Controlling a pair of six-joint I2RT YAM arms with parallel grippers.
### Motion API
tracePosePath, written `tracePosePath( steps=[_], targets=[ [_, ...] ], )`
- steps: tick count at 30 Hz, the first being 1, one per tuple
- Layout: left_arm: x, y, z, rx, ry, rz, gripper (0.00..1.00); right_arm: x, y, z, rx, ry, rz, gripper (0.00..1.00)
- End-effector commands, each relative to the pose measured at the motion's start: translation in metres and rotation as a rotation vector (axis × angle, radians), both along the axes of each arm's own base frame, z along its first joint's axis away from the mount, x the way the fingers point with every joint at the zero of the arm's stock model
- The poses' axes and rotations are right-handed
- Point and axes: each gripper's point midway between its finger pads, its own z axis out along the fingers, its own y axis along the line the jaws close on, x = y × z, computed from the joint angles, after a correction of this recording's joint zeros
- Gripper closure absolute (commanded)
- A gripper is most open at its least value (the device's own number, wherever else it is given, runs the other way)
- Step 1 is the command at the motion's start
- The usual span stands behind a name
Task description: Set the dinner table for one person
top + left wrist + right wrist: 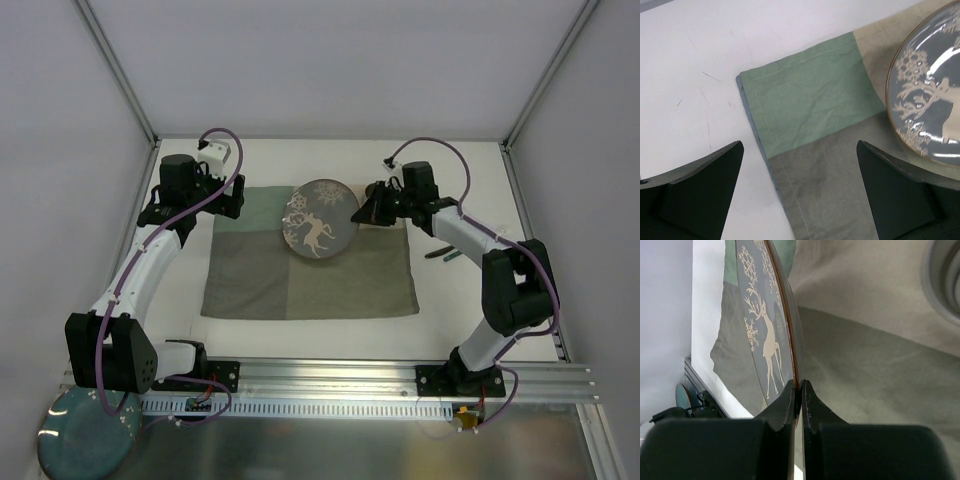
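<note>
Top view: the left end effector [230, 200] stands with its jaws wide apart and nothing between them, above the far left corner of the mat [310, 280]. The right end effector [366, 208] is clamped on the rim of the plate [318, 218], which lies directly to its left over the mat's far edge. The white tabletop [270, 160] lies beneath both and carries the mat. Dark utensils [440, 253] lie to the right of the right end effector, beside its arm. Left wrist view: the left end effector [799, 145] is open, with the mat's [810, 100] corner below the gap, bare tabletop [690, 65] to the left and the plate [930, 100] to the right, apart from the fingers. Right wrist view: the right end effector [800, 390] pinches the plate's [765, 340] rim between closed fingers, with the deer face to the left and the mat [865, 365] beneath.
</note>
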Motion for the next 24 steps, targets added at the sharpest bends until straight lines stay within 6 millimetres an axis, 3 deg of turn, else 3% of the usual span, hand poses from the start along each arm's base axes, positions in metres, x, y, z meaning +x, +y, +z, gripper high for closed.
tracePosePath(
  steps=[1,10,24],
  targets=[
    [0.008,0.007,0.012,0.016,-0.059,0.015,0.01,-0.005,0.029,0.032,0.069,-0.113,0.093,1.00],
    [0.006,0.012,0.003,0.028,-0.052,0.023,0.01,-0.029,0.058,0.018,0.059,-0.067,0.173,1.00],
    [0.006,0.013,0.001,0.030,-0.053,0.025,0.01,-0.045,0.074,-0.007,0.049,0.001,0.221,1.00]
  ],
)
